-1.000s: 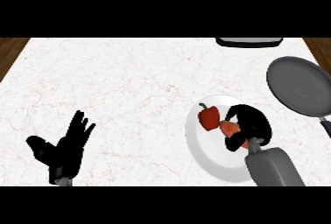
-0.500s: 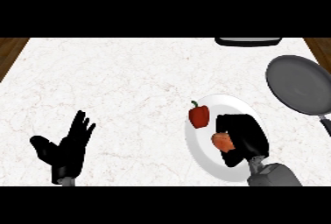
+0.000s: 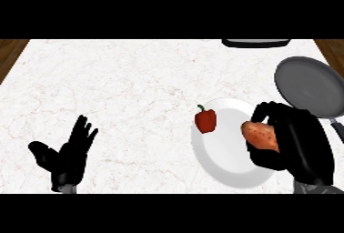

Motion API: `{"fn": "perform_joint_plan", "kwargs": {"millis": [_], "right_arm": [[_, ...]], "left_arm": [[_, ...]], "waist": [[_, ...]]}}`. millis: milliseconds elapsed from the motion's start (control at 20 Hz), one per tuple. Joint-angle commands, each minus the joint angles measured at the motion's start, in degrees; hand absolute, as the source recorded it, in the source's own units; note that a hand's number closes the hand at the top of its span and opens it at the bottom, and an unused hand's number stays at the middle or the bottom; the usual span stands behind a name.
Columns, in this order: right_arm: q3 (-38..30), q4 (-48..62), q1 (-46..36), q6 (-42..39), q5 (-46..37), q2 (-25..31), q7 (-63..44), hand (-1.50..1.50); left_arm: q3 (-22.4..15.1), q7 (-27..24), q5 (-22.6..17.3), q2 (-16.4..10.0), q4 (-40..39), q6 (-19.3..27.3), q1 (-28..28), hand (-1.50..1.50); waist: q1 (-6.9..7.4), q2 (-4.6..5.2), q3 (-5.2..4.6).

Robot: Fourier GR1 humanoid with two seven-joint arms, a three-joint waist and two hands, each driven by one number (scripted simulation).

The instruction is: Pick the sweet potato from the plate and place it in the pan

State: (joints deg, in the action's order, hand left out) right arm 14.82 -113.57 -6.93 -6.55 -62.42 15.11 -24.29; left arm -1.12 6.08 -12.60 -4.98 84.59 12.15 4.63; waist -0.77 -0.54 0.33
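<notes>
Holding the sweet potato (image 3: pixel 260 135) in the curled right hand (image 3: pixel 302 141) over the plate (image 3: pixel 225 159), probably needing a carry to the pan (image 3: pixel 309 86) next.

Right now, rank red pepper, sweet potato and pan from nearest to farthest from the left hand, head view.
1. Red pepper, on the plate's left.
2. Sweet potato, in the right hand.
3. Pan, far right.
</notes>
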Motion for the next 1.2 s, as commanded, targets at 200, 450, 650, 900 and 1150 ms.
{"fn": "perform_joint_plan", "kwargs": {"millis": [200,450,650,900,1150], "right_arm": [[-12.53,1.54,-5.20,-2.24,5.69,-0.26,-1.43,1.50],[-20.52,9.74,-11.97,-1.70,12.37,0.57,1.70,1.50],[-25.39,24.25,-15.26,6.89,11.78,3.76,11.43,1.50],[-29.02,41.76,-21.62,13.80,10.20,7.96,19.01,1.50],[-32.67,61.22,-28.62,21.59,10.25,11.07,27.54,1.50]], "left_arm": [[0.57,0.88,0.25,-0.19,-1.66,-0.72,-0.15,0.00],[-3.19,2.48,2.66,1.63,2.69,0.60,2.37,0.00],[-0.78,3.61,0.83,0.56,1.27,-0.39,-0.15,0.00],[-0.56,2.89,0.97,0.37,1.26,-0.87,1.18,0.00],[0.11,-1.56,0.96,1.13,-5.86,-2.82,-2.44,0.00]], "waist": [[0.89,0.56,-0.33],[1.25,0.58,-0.31],[1.59,0.78,-0.28],[2.11,0.92,-0.26],[2.59,1.41,-0.26]]}}
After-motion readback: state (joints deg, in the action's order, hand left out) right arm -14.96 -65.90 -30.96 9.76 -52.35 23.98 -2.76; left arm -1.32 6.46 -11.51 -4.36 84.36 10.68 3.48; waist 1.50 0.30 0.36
